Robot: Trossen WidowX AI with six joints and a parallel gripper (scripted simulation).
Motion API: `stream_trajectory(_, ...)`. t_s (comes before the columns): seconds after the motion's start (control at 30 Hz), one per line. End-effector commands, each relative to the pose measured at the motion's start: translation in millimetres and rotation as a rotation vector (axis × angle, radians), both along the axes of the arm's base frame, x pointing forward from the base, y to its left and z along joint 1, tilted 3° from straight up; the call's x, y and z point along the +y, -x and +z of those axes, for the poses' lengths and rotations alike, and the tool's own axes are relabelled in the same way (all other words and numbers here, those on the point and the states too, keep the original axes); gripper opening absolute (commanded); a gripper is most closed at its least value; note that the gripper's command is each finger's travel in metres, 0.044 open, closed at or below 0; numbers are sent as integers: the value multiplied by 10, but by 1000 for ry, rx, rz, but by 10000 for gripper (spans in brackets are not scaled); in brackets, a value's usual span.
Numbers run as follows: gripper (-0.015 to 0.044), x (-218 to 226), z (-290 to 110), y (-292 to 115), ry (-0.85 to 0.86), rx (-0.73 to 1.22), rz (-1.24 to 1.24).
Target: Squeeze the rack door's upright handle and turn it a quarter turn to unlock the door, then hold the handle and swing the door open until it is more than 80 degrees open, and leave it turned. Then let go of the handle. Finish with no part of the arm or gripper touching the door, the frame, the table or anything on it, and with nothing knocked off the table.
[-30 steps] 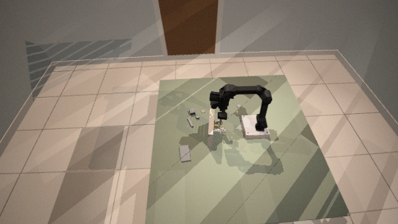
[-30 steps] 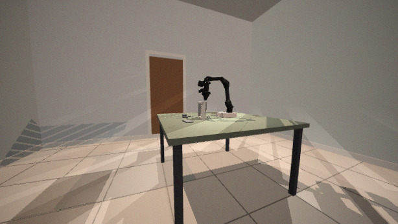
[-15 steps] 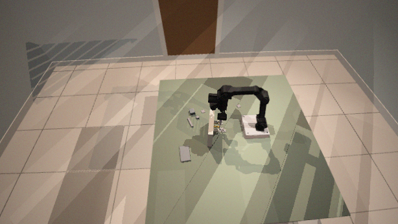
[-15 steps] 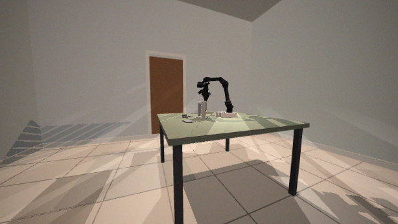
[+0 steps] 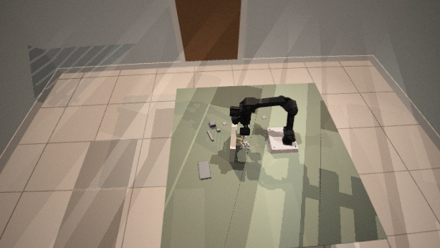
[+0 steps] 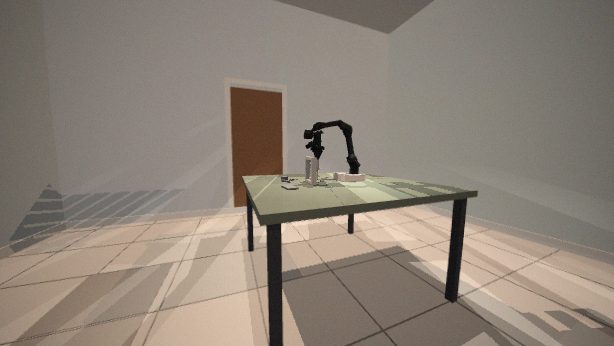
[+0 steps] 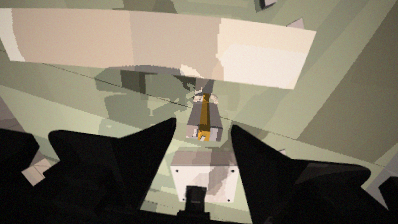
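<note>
The pale rack frame (image 5: pixel 233 137) (image 6: pixel 314 172) (image 7: pixel 170 45) stands upright on the green table (image 5: pixel 201 215) (image 6: pixel 370 200). From above I see mainly its top edge; the door's face and angle cannot be made out. The handle (image 7: pixel 205 116), grey with an orange-yellow strip, is on the robot's side of the frame. My gripper (image 5: pixel 245 134) (image 6: pixel 318 158) (image 7: pixel 203 125) points down over that side. Its fingers are open and apart, one to each side of the handle in the wrist view, with no contact visible. The fingertips' height relative to the handle is hard to judge.
The arm's white base (image 5: pixel 274 143) (image 6: pixel 352 177) (image 7: pixel 217 182) is behind the gripper. Beyond the frame lie a dark grey block (image 5: pixel 212 124), a pale bar (image 5: pixel 210 135), small cubes (image 5: pixel 218 130) and a flat grey slab (image 5: pixel 204 170). A small pale piece (image 5: pixel 264 117) lies near the arm.
</note>
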State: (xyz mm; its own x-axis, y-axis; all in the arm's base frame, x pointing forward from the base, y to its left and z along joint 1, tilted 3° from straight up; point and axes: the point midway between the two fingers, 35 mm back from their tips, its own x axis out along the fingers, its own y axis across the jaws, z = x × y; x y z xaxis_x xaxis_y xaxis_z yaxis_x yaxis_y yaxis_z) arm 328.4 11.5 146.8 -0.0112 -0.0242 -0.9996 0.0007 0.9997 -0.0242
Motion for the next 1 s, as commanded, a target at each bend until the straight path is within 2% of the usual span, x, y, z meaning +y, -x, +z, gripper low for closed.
stream_trajectory(0.0, 284, -9, -85, 21, 3, 9, -2)
stream_trajectory(0.63, 284, -18, -370, 51, 3, 9, -2)
stream_trajectory(0.87, 100, -18, -370, 51, 3, 9, -2)
stream_trajectory(0.97, 80, -18, -370, 51, 3, 9, -2)
